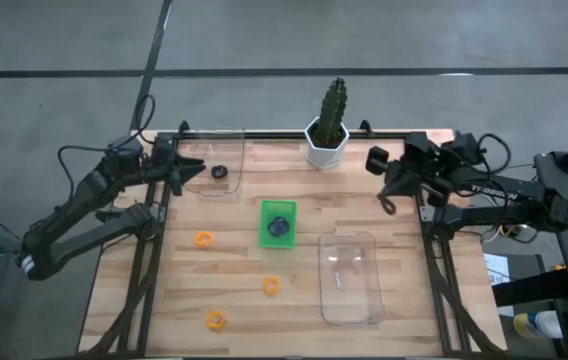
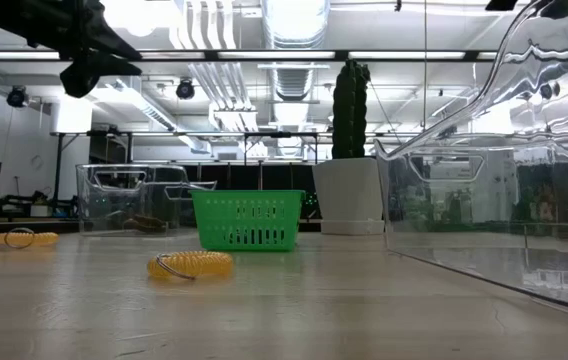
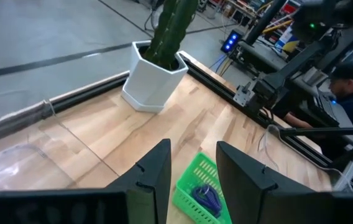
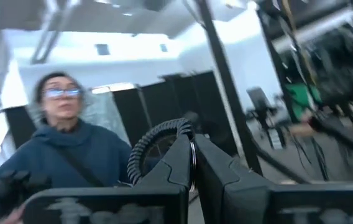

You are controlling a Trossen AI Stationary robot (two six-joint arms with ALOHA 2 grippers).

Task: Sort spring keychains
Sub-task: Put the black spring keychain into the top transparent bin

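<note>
**Right gripper pinches a black keychain up in the air**

We see a black spring keychain [image 4: 155,146] pinched between the two fingers of the right gripper [image 1: 388,190]. The fingers are pressed together on its ring, and the coil curls out to one side. This gripper is beside the cactus pot [image 1: 326,145], out toward the right edge of the table [image 1: 404,300], and it points up at the room, where a person in a blue hoodie [image 4: 71,155] shows.

We use the green tray [image 1: 277,223] in the middle of the table as our landmark. A purple keychain [image 1: 280,227] lies inside it. One orange keychain [image 1: 203,239] lies to the left of the tray. Another orange keychain [image 1: 271,285] lies just in front of the tray. A third orange keychain [image 1: 215,320] lies farther off, toward the front left. A small black keychain [image 1: 219,172] sits in the clear bin behind and left of the tray [image 1: 214,165]. A second clear bin [image 1: 351,277] sits in front and right of the tray.

The left gripper [image 1: 186,168] waits over the edge of the first clear bin, and its fingers [image 3: 155,174] are spread apart with nothing between them
</note>
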